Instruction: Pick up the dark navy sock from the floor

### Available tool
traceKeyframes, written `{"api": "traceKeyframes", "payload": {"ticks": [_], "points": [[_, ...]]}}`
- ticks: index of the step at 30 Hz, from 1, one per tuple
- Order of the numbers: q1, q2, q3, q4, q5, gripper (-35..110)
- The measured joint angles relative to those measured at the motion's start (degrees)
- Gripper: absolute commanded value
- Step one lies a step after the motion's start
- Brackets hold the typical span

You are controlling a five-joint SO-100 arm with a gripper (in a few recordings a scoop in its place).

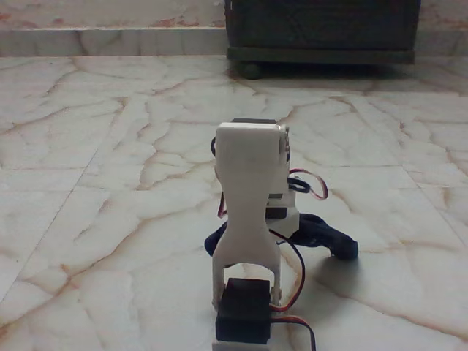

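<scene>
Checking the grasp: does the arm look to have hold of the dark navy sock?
Probably yes. The dark navy sock hangs gripped in the air right beyond the white arm, nothing between them; the jaws are hidden behind the arm.

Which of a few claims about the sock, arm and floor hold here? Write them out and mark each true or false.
1. The dark navy sock lies on the floor. False: it is held in the air.
2. The sock hangs in the air above the tiles. True: it is held up by the jaws, sticking out on both sides of the white arm.
3. The arm stands between the camera and the sock. True.
4. The floor is plain grey carpet. False: it is glossy cream marble with reddish-brown veins.
5. A dark piece of furniture stands at the back. True.
</scene>
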Motion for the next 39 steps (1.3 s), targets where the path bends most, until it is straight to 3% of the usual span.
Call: {"api": "traceKeyframes", "payload": {"ticks": [6, 21, 27, 39], "points": [[-1.05, 11.07, 15.73, -16.52, -10.81, 0], [-3.96, 47.29, 42.01, -27.51, -45.53, 0], [-3.96, 51.5, 50.71, -41.31, -59.24, 0], [-2.55, 51.5, 50.8, -44.56, -57.83, 0]]}}
